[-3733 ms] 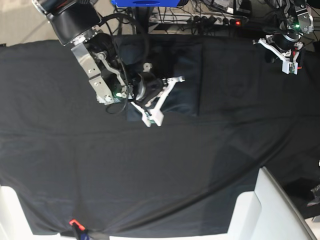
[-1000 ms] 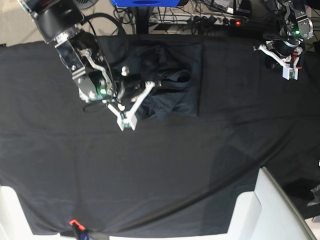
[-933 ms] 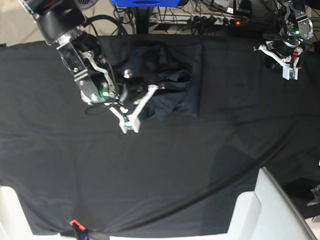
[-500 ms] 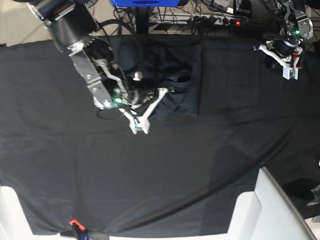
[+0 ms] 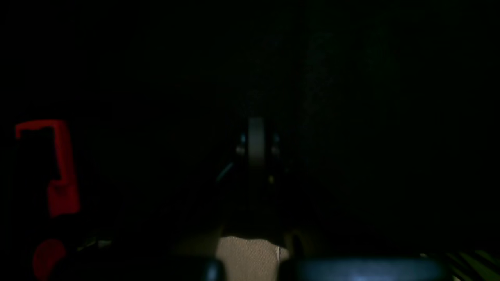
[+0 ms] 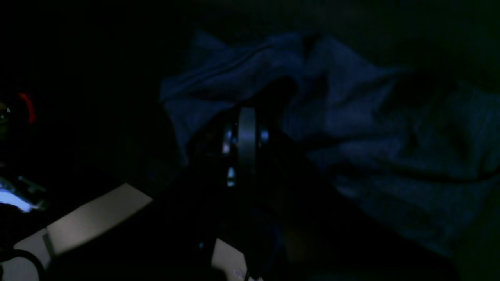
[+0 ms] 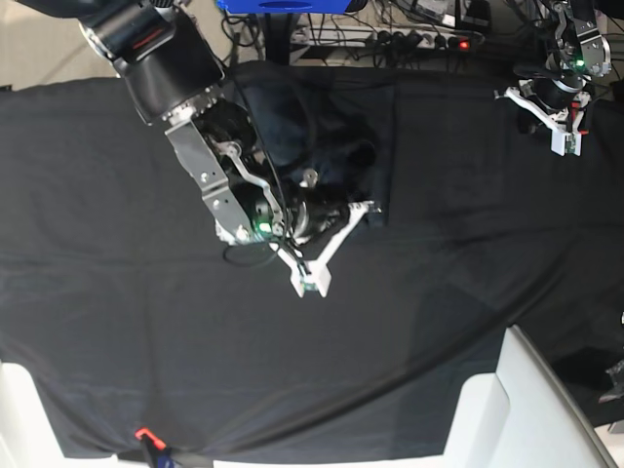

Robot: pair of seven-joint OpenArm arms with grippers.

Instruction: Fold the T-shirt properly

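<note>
Fabric dominates the scene: a wide, smooth black table cloth [image 7: 146,322] covers the work surface, and on it, toward the far middle edge, lies the T-shirt [image 7: 322,136], a dark charcoal-grey, faintly bluish knit garment bunched into soft folds. In the base view the right gripper [image 7: 331,244], a white-framed claw on a black and silver arm, sits at the near edge of the shirt, with its tips just past the cloth's lower border and the bulk of the garment lying beyond and above it. In the right wrist view the same claw [image 6: 246,128] shows its two fingers pressed together into one thin line, and the rumpled shirt [image 6: 351,128], with a stitched hem visible, spreads ahead and to the right of it; whether any fabric is pinched between the fingers cannot be told in the dim light. The left gripper [image 7: 558,115] rests at the far corner of the table, well apart from the shirt. Its own wrist view is almost black, showing the claw [image 5: 256,140] closed tight with nothing discernible in it.
</note>
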